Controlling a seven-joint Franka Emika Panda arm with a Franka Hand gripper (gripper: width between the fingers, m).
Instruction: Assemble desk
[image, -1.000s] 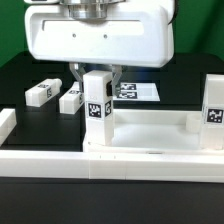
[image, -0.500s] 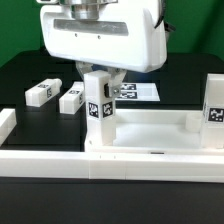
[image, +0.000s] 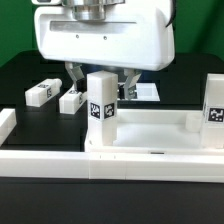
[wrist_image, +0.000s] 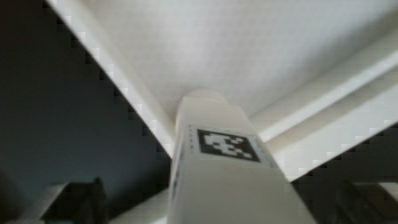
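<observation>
The gripper (image: 100, 84) stands open and holds nothing. Its fingers (image: 74, 76) straddle the upright leg (image: 100, 112) with a gap on either side. That leg stands at the tabletop (image: 150, 128) corner toward the exterior view's left. The tabletop lies against the border wall (image: 120, 165) at the table's (image: 20, 65) near edge.

The risk, as I judge it, is that the leg is not fully seated. A finger brushing it on a skewed lift could then tilt or loosen it.

A second leg (image: 214, 108) stands at the corner toward the exterior view's right. An outer loose leg (image: 40, 92) and an inner loose leg (image: 70, 99) lie on the table behind.

The rim hides how the upright leg sits in its corner, and the wrist view is blurred. The gripper also partly covers the marker board (image: 146, 92).
</observation>
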